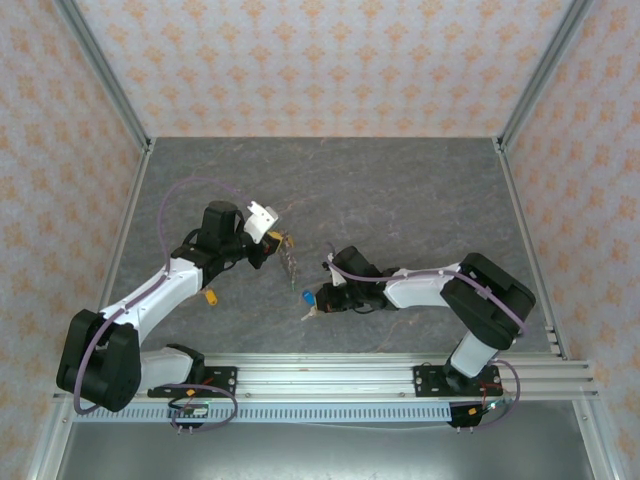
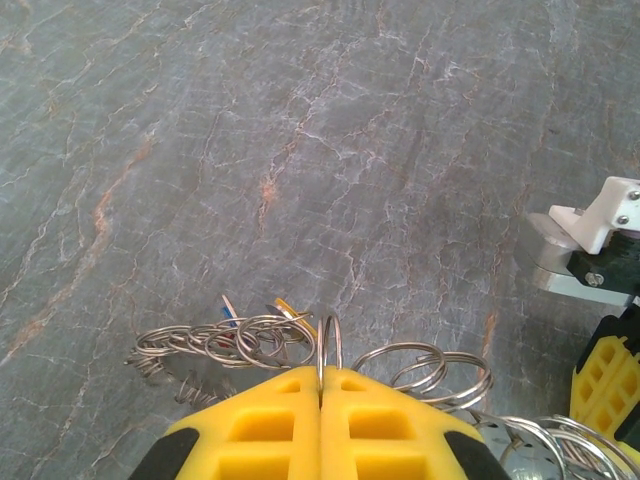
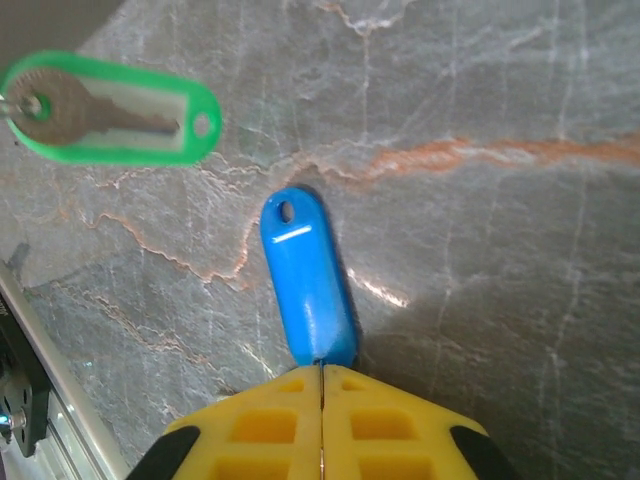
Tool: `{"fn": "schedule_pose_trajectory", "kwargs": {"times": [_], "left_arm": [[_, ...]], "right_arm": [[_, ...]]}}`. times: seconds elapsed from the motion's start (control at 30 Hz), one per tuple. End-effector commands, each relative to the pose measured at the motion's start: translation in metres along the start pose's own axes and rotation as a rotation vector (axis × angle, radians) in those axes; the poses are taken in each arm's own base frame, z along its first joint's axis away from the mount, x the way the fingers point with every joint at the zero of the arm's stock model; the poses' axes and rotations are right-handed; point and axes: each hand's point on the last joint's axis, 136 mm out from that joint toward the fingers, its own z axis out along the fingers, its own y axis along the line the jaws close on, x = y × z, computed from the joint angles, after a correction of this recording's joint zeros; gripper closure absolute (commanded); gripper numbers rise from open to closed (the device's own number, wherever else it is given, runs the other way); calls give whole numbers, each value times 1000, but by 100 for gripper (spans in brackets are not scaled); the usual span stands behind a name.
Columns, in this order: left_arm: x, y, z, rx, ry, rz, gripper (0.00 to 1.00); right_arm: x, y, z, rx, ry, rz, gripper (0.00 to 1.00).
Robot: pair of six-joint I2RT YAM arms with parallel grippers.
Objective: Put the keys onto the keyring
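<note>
Keyring (image 2: 330, 345) sits clamped in left end effector (image 2: 320, 374); right end effector (image 3: 322, 368) pinches blue key tag (image 3: 305, 280) (green-tagged key (image 3: 100, 115) nearby).

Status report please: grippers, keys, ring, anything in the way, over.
Left gripper shut on keyring. Right gripper shut on blue key tag. Green key loose on table. Nothing blocking.

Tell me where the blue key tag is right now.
In the right wrist view, the blue key tag is pinched at its near end by the right gripper, with the green-tagged key up to its left.
</note>
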Motion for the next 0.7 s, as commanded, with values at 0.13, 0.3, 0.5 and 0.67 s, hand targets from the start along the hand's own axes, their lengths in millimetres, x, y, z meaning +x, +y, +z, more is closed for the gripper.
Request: {"fn": "schedule_pose_trajectory", "kwargs": {"times": [0.13,0.3,0.5,0.67], "left_arm": [[-15,0,-4,13,-40,17,100],[-15,0,-3,15,-35,18,100],[-14,-1,-3,23,-33,18,100],[-14,-1,-3,23,-32,21,100]], "right_arm": [[-14,6,-10,6,-73,-25,87],[-10,10,-6,-20,-43,-22,85],[-9,8,-5,-15,-38,-18,88],[-8,5,-6,-6,-44,-22,93]]}}
